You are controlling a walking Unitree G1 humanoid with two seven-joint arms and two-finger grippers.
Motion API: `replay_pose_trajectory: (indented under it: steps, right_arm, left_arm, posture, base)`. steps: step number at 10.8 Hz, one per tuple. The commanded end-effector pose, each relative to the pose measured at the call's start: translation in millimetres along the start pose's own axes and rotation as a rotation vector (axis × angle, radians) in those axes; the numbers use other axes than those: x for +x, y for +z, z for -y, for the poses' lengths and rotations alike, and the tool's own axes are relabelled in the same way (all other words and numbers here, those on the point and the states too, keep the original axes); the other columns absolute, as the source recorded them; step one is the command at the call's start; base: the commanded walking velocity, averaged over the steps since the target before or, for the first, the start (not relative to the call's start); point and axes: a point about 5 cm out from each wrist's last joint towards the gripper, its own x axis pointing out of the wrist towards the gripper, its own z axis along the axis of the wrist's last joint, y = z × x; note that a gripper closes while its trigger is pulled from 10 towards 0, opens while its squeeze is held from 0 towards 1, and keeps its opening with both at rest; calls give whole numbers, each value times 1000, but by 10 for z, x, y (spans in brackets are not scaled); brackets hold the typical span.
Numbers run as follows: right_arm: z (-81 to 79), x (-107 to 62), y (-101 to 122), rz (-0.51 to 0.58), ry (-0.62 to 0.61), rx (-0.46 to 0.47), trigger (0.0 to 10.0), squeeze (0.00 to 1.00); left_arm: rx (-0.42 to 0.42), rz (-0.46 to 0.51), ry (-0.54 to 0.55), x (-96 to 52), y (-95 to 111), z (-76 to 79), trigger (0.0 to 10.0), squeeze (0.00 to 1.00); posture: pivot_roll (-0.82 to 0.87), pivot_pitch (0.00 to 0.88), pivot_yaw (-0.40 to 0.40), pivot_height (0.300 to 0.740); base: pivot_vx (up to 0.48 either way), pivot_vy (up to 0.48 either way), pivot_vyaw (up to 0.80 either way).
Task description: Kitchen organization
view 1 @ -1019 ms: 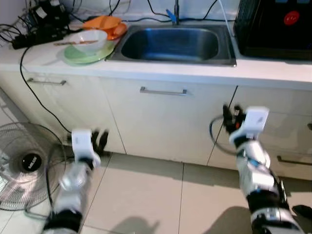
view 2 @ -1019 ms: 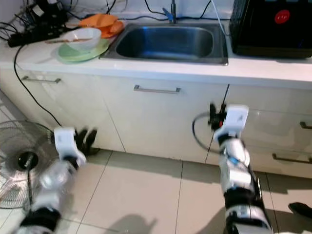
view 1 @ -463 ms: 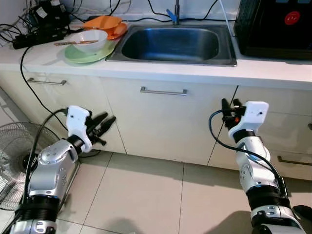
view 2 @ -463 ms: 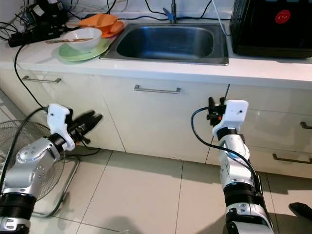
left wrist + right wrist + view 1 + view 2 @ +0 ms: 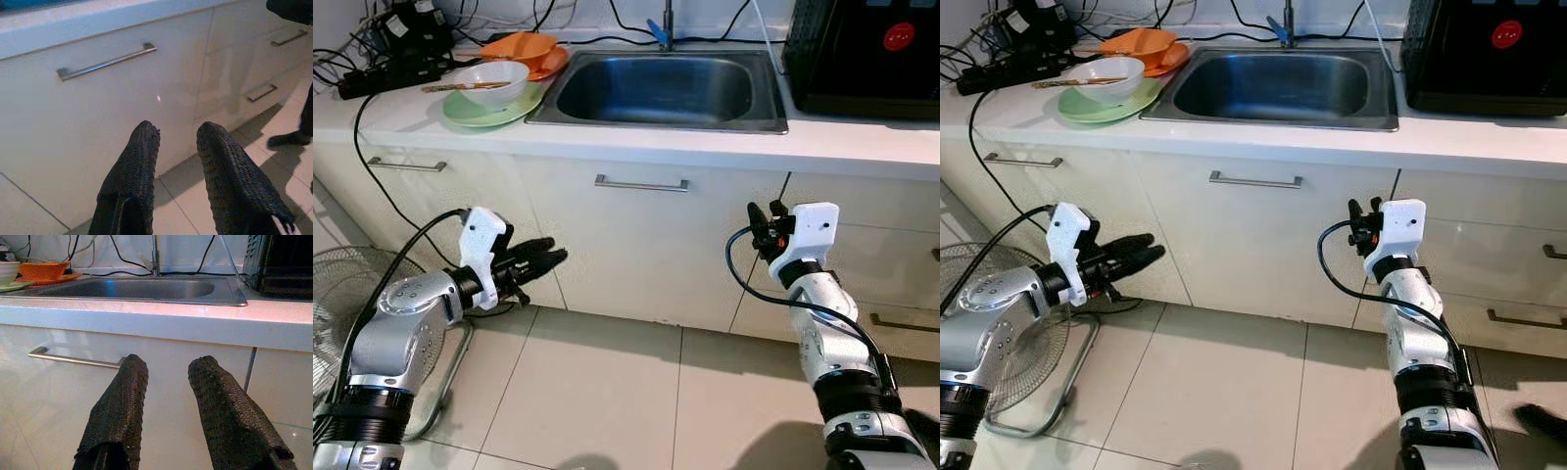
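On the counter at the left, a white bowl [image 5: 492,78] with a utensil across it rests on a green plate [image 5: 470,111]. An orange dish [image 5: 522,49] lies behind them, beside the steel sink [image 5: 658,90]. My left gripper [image 5: 548,260] is held low before the cabinet front, left of and below the sink drawer's bar handle [image 5: 641,183]. It is open and empty [image 5: 178,129]. My right gripper [image 5: 756,211] hovers before the cabinet right of that handle, pointing level at the cabinet front. It is open [image 5: 168,363] with nothing between its fingers.
A black appliance [image 5: 867,54] stands on the counter at the right. A power strip and tangled cables [image 5: 391,39] crowd the back left corner, and one cable hangs down the cabinet. A floor fan [image 5: 352,323] stands at the lower left. More drawer handles [image 5: 901,323] are at the right.
My left arm has risen a little and turned to the right, its fingers now pointing at the cabinet under the sink. The right gripper has shifted slightly left.
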Motion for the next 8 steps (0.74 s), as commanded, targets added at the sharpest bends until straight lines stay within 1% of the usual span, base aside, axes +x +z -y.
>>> replay_pose_trajectory:
  steps: [1, 3, 5, 8]
  right_arm:
    - [-39, -2, 2, -8, 23, -7, 10000, 0]
    - [-44, -13, -6, -12, 28, -11, 10000, 0]
    - [-37, -17, -19, -19, 28, -10, 10000, 0]
    - [-63, -1, -17, -22, 31, -4, 10000, 0]
  left_arm:
    - [6, -5, -27, 8, 52, 33, 10000, 0]
    - [-15, -24, -33, 37, -35, 79, 10000, 0]
    - [-31, -18, -12, 37, -46, 71, 10000, 0]
    - [-34, -11, 8, 54, -43, 75, 10000, 0]
  posture:
    - [24, 0, 103, 740]
    - [16, 0, 99, 740]
    - [24, 0, 95, 740]
    - [25, 0, 92, 740]
  base:
    - [0, 0, 0]
    - [0, 0, 0]
    - [0, 0, 0]
    - [0, 0, 0]
